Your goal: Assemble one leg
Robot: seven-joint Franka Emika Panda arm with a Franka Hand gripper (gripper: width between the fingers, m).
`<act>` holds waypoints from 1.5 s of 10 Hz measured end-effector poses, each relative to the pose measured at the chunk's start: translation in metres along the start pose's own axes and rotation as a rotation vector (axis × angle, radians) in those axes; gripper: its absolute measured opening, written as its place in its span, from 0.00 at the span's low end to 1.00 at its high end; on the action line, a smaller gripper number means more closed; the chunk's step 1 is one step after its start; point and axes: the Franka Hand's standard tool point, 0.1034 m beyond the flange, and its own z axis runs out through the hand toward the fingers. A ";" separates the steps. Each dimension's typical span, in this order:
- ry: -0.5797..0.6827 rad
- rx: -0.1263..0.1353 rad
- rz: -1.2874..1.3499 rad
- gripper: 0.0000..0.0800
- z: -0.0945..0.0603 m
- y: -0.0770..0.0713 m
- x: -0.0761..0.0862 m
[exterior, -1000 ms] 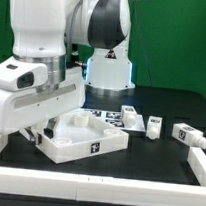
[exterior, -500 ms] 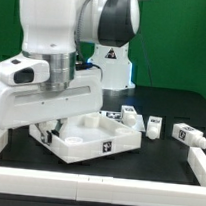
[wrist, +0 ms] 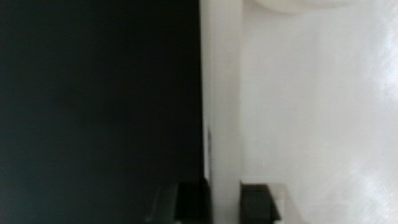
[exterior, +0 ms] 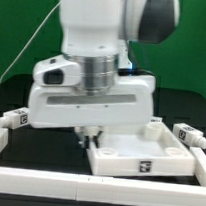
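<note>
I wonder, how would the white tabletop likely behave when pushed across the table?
The white tabletop looks like rigid moulded plastic, so probably stiff. Lying flat and broad, it should slide rather than tip. With the jaws at one edge, it may swivel when dragged.

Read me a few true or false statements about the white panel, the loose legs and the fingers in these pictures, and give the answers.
1. The table under the white panel is black. True.
2. Both loose legs lie on the exterior view's left of the arm. False: one leg lies on that side, and the second leg lies on the exterior view's right.
3. The fingers hang well clear of the white panel. False: in the wrist view they sit on either side of its edge.
4. The backdrop behind the arm is green. True.
</note>
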 end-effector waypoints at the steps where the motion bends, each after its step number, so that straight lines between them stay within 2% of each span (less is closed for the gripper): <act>1: 0.002 -0.002 0.007 0.07 0.000 -0.004 0.010; 2: 0.001 -0.004 -0.006 0.07 0.001 0.000 0.008; 6: -0.003 -0.004 -0.007 0.07 0.003 -0.001 0.006; 8: -0.004 -0.005 0.141 0.07 0.004 -0.008 0.008; 9: 0.005 -0.014 0.227 0.07 0.007 -0.011 0.010; 11: 0.008 -0.039 0.260 0.08 0.015 -0.010 0.011; 13: 0.022 -0.047 0.253 0.08 0.019 -0.009 0.012; 15: 0.020 -0.043 0.247 0.08 0.020 -0.009 0.012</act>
